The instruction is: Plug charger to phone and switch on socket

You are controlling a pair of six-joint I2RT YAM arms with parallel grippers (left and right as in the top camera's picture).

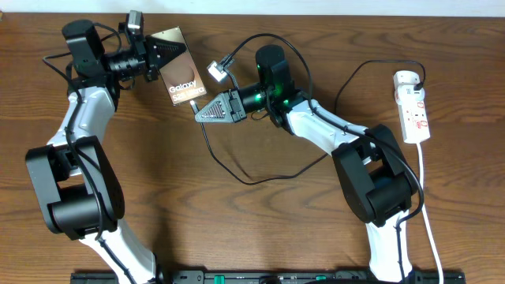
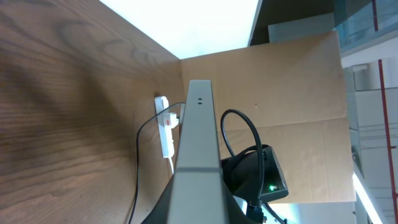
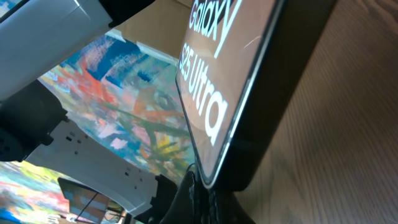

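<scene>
My left gripper [image 1: 162, 57] is shut on the bronze phone [image 1: 180, 71] and holds it tilted above the table at the back left. In the left wrist view the phone shows edge-on as a grey slab [image 2: 198, 143]. My right gripper [image 1: 197, 111] is shut on the plug end of the black charger cable [image 1: 252, 181], right at the phone's lower edge. In the right wrist view the phone's lettered face [image 3: 208, 81] shows in the upper middle of the frame, and the fingers [image 3: 205, 199] press at its bottom edge; the plug tip is hidden. The white socket [image 1: 414, 110] lies at the far right.
The black cable loops across the table's middle and up to the socket, whose white cord [image 1: 430, 229] runs down the right side. The socket also shows in the left wrist view [image 2: 166, 130], with the right arm's black wrist [image 2: 258, 177] close behind the phone.
</scene>
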